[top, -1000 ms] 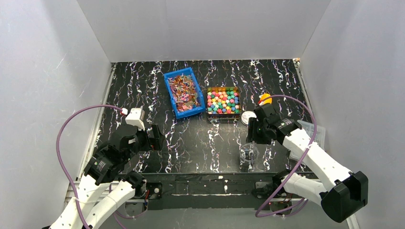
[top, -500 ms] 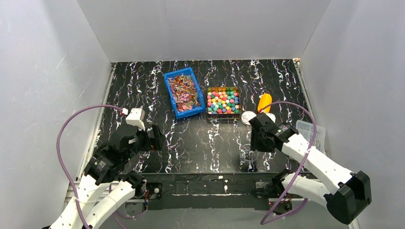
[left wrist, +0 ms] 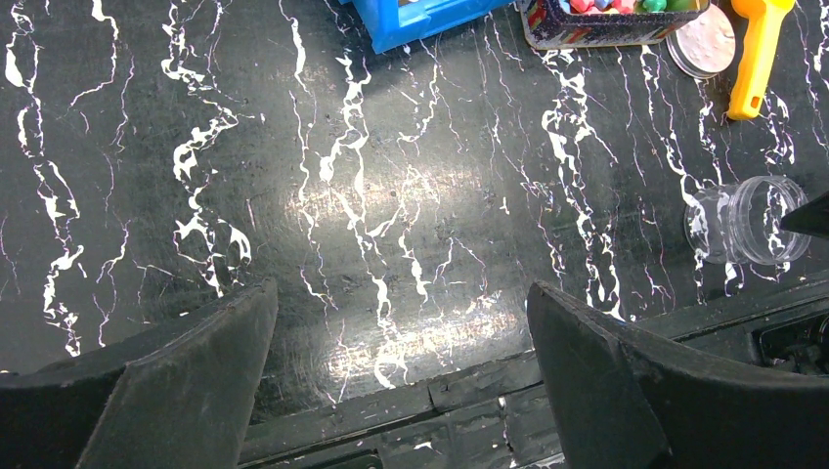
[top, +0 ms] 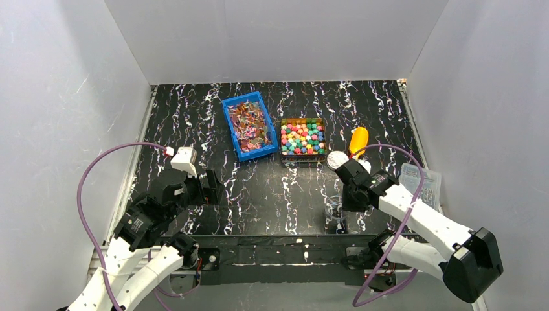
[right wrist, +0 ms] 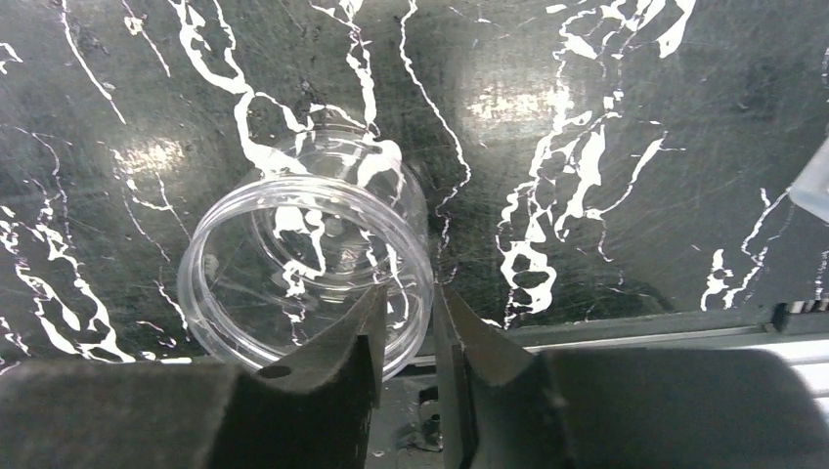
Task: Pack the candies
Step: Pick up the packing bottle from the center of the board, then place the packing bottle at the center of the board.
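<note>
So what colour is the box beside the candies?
Bright blue. The box shows best in the top external view.

3 plain white walls box the space in: a back wall, a left wall and a right wall. The table is glossy black with white marble veining and shows pale patches of glare.

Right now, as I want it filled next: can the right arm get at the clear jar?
Likely yes: the right pincer straddles the rim of the clear jar, one finger inside, one outside, nothing blocking.
</note>
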`<state>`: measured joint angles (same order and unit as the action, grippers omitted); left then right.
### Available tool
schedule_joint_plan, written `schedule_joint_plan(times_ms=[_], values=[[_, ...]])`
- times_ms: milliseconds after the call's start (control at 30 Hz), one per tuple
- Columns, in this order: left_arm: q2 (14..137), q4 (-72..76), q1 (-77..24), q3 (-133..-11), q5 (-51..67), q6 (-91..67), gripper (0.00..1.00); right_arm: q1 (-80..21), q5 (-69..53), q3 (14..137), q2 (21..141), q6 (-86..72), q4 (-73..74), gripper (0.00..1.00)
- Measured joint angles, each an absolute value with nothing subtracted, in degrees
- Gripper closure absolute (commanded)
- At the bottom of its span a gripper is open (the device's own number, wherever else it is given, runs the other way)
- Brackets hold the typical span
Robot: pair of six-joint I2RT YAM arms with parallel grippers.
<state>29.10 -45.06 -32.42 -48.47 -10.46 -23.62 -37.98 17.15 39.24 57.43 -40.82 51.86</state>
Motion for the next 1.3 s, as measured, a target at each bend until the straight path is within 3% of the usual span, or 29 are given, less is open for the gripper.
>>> schedule_joint_plan(times_ms=[333, 1300], values=[[29.10, -45.06, -32.42, -48.47, -10.46, -23.62, 0.01, -39.86, 16.14, 39.68, 60.64, -41.28, 48.45, 0.97], [29.30, -45.06, -32.42, -48.47, -10.50, -23.62, 0.01, -59.55, 22.28, 67.42, 93.19, -40.69, 41.36, 0.97]])
